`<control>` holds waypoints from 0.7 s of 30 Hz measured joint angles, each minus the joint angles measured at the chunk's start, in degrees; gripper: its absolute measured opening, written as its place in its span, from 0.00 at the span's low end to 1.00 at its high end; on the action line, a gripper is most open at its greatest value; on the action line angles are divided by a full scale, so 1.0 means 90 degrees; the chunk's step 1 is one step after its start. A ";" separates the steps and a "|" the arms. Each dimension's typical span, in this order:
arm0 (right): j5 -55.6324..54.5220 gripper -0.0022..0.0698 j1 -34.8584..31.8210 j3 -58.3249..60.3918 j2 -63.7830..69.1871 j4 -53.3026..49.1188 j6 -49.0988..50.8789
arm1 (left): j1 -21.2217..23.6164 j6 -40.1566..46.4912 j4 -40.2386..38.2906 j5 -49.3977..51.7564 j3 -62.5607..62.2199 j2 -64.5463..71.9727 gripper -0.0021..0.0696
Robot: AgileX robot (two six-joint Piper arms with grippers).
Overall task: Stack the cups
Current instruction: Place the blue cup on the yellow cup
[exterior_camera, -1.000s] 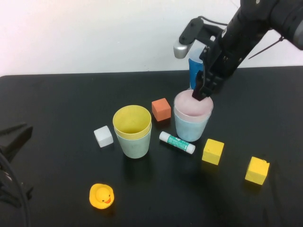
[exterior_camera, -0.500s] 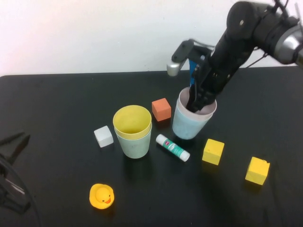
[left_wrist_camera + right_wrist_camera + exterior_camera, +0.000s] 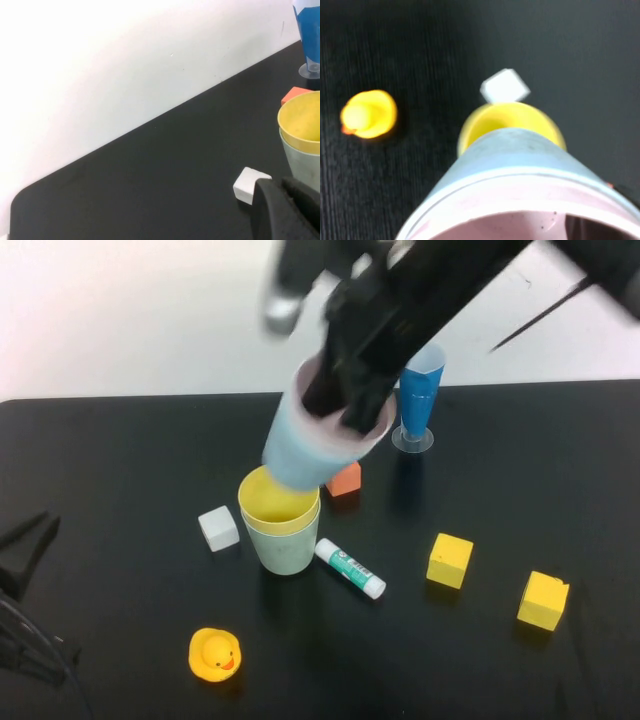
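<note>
1. The blue-and-pink cup pair (image 3: 318,440) is gripped at its rim by the right gripper (image 3: 345,405) and held tilted just above the yellow cup (image 3: 279,496).
2. It should be straightened up and centred before being lowered, so nothing gets tipped.
3. The yellow cup is nested in a pale green cup (image 3: 285,545); nothing is seen inside it.
4. The left gripper (image 3: 287,210) is parked well left of the yellow cup; it's closed.

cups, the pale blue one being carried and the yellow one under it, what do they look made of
Pale blue cup, held tilted on the right gripper above the stack: likely matte plastic, with thin walls and a pink lining. Yellow cup, nested in a pale green cup: probably the same smooth plastic, evenly coloured and without gloss. Left gripper sits parked at the table's left edge.
</note>
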 joint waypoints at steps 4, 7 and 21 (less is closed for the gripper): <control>0.0000 0.13 0.0326 0.0000 0.0433 -0.0284 -0.0295 | 0.0000 0.0000 0.0000 -0.0003 0.0000 0.0000 0.03; 0.0000 0.13 0.0365 0.0000 0.0599 -0.0375 -0.0406 | 0.0000 0.0000 0.0000 -0.0003 0.0000 0.0000 0.03; -0.0410 0.13 0.0365 -0.0333 0.0806 -0.0307 -0.0484 | 0.0000 -0.0072 0.0000 0.0012 0.0056 0.0000 0.03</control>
